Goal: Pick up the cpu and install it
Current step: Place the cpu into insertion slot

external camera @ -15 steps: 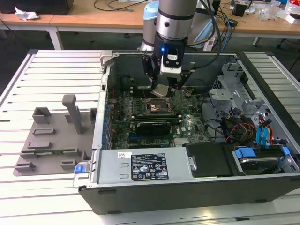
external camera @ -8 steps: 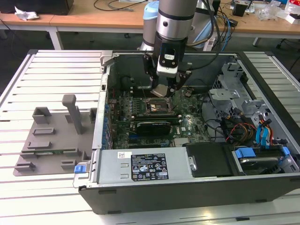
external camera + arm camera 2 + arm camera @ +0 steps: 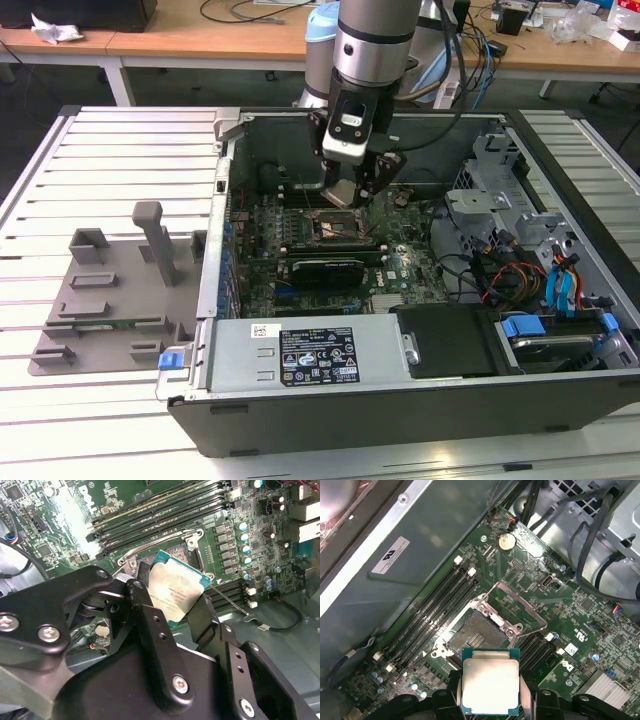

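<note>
Slatted worktop point(image 3: 120, 140) carries the open computer case point(image 3: 400, 400). My jaws are clenched on the cpu point(image 3: 491, 687) by its edges, holding it clear above the motherboard point(image 3: 530, 585), at about one o'clock of the open socket point(image 3: 330, 232) in the exterior view. I judge the cpu sits askew to the socket; lowered so, a corner could crush pins.

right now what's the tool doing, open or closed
tool: closed on the cpu, held clear of the open socket
</note>
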